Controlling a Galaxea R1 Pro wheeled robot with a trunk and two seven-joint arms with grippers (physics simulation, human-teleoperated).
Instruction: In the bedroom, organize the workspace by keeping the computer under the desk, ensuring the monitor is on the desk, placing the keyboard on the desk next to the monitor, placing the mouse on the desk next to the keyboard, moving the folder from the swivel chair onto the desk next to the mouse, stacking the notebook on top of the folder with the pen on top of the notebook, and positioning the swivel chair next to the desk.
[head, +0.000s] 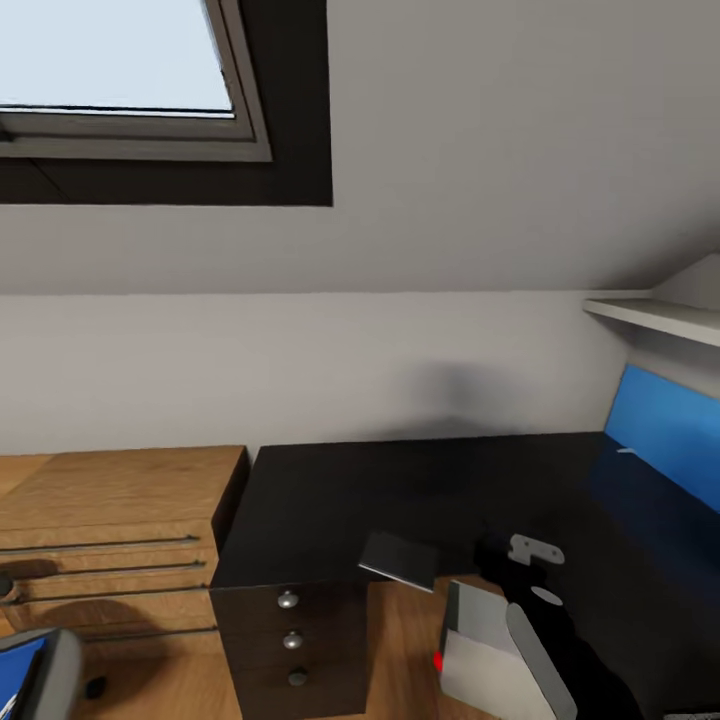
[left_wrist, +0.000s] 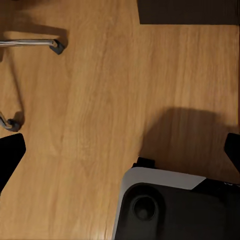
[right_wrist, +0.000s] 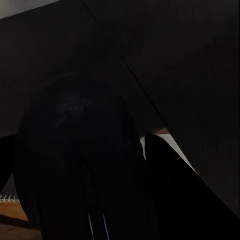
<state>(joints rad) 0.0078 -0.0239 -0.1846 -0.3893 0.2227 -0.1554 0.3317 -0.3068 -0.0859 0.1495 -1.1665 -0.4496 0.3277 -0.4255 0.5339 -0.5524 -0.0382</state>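
Note:
The black desk (head: 420, 490) with a column of drawers (head: 290, 640) stands against the white wall. A blue panel shows at its right end. My right gripper (head: 500, 562) hovers low over the desk's front edge, shut on the dark rounded mouse (right_wrist: 75, 150), which looms large in the right wrist view. A flat dark grey item (head: 398, 560) overhangs the front edge just left of the gripper; I cannot tell what it is. My left gripper (left_wrist: 120, 150) is open above the wooden floor (left_wrist: 100, 100), its fingertips (left_wrist: 10, 155) empty.
A wooden chest (head: 110, 520) with long metal handles stands left of the desk. A white shelf (head: 655, 315) hangs above the desk's right end. Metal legs with dark caps (left_wrist: 55, 46) rest on the floor near my base (left_wrist: 165, 205).

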